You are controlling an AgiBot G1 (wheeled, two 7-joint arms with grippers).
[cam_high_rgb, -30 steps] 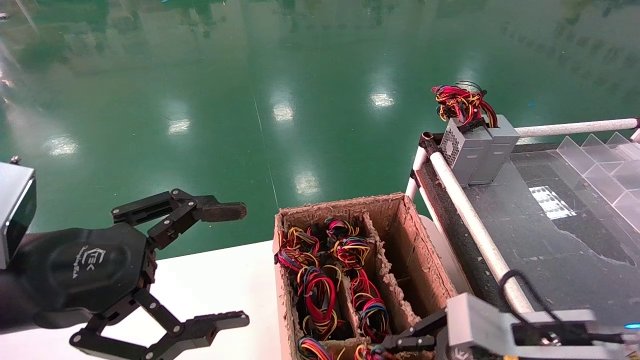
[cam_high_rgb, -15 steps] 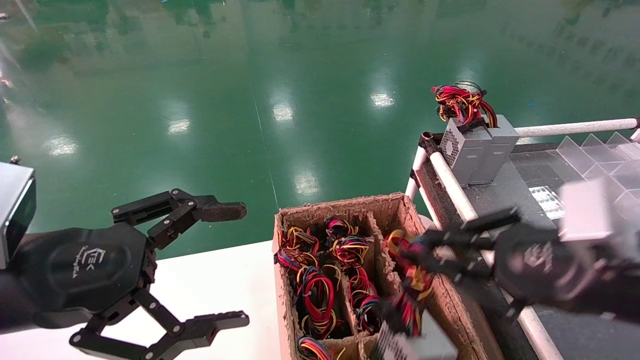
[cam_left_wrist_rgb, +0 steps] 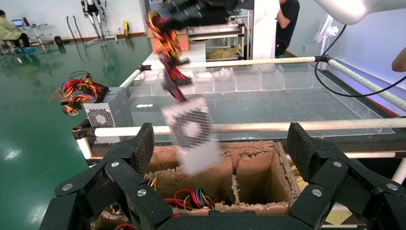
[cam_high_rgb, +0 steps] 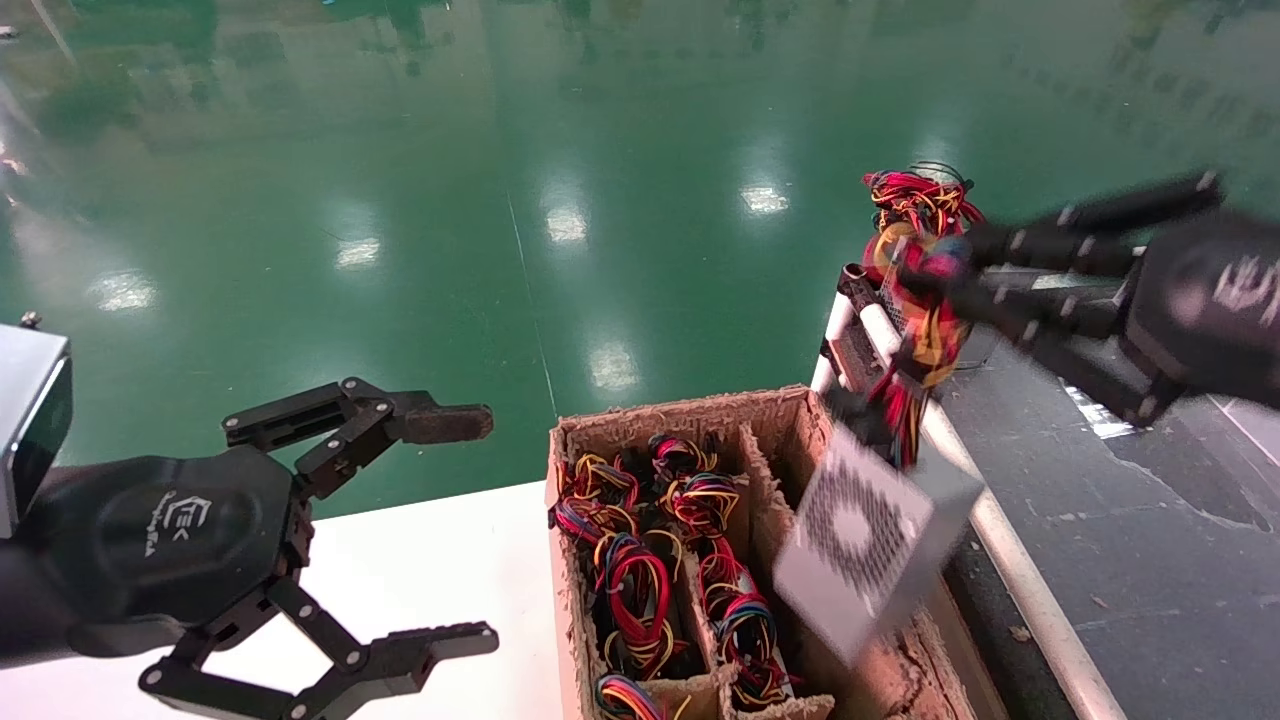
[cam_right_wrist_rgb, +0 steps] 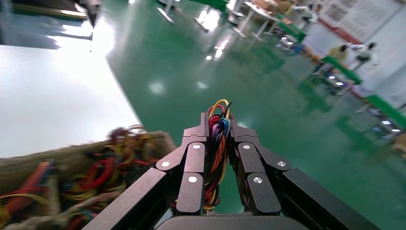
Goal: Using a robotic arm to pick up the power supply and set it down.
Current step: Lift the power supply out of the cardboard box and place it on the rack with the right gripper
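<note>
My right gripper [cam_high_rgb: 945, 265] is shut on the orange-yellow-red wire bundle [cam_high_rgb: 915, 330] of the power supply [cam_high_rgb: 870, 545]. The grey box hangs tilted by its wires, fan grille showing, above the right-hand compartment of the cardboard box [cam_high_rgb: 640, 415]. In the right wrist view the wires [cam_right_wrist_rgb: 218, 153] run between the closed fingertips of the right gripper [cam_right_wrist_rgb: 219, 127]. From the left wrist view the hanging power supply [cam_left_wrist_rgb: 191, 132] is in front of the rail. My left gripper [cam_high_rgb: 475, 530] stays open and empty at the left, over the white table.
Other compartments of the cardboard box hold more wire bundles [cam_high_rgb: 630, 570]. A white rail [cam_high_rgb: 1010, 570] edges the black bench [cam_high_rgb: 1100, 500] to the right. Another grey supply [cam_left_wrist_rgb: 107, 112] with red wires [cam_high_rgb: 915, 195] stands at the bench's far corner. Clear dividers [cam_left_wrist_rgb: 249, 79] lie beyond.
My right gripper rose out of the box and swung up and back to the right, pulling the power supply out of its compartment by the wires. The left arm has not moved.
</note>
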